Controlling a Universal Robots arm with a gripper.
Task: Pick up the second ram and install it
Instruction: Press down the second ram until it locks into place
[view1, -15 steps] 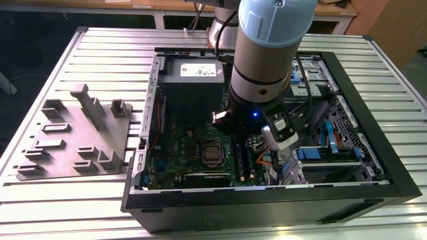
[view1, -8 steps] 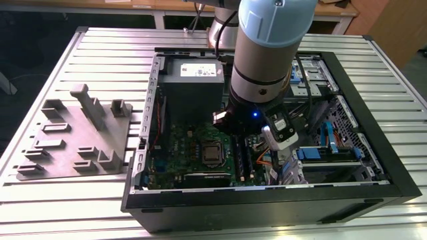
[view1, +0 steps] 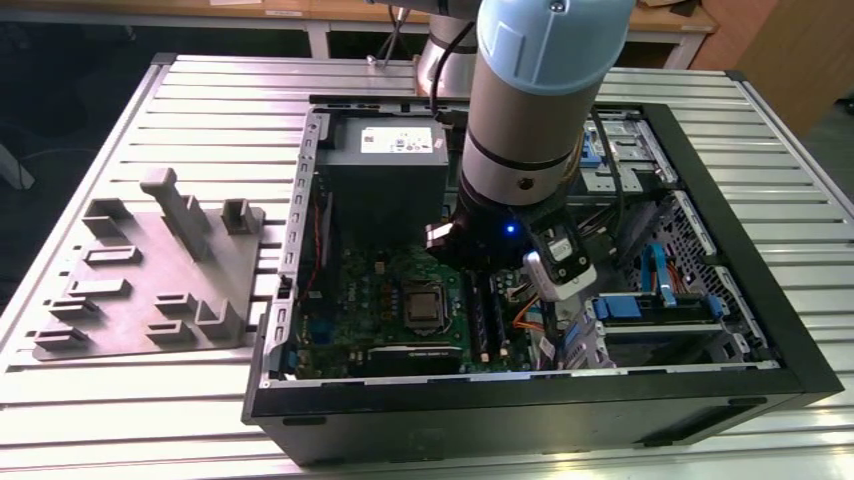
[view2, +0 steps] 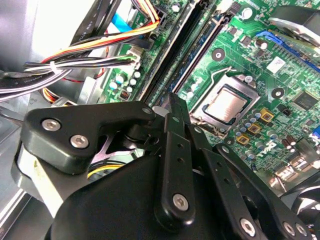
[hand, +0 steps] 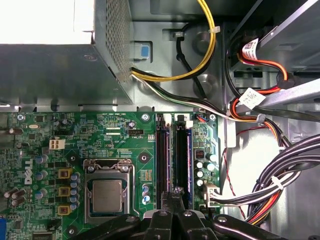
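While the pincer (hand: 176, 196), its fingers pressed together, hangs over the motherboard (hand: 115, 135), the memory stick (hand: 188, 162) runs lengthwise straight ahead of its tips.

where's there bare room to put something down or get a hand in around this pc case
Bare room: the slatted table behind the grey fixture, and its strip along the exterior view's right of the computer case. Inside the case it is crowded: the arm hangs over the motherboard, and cable bundles fill the drive side.
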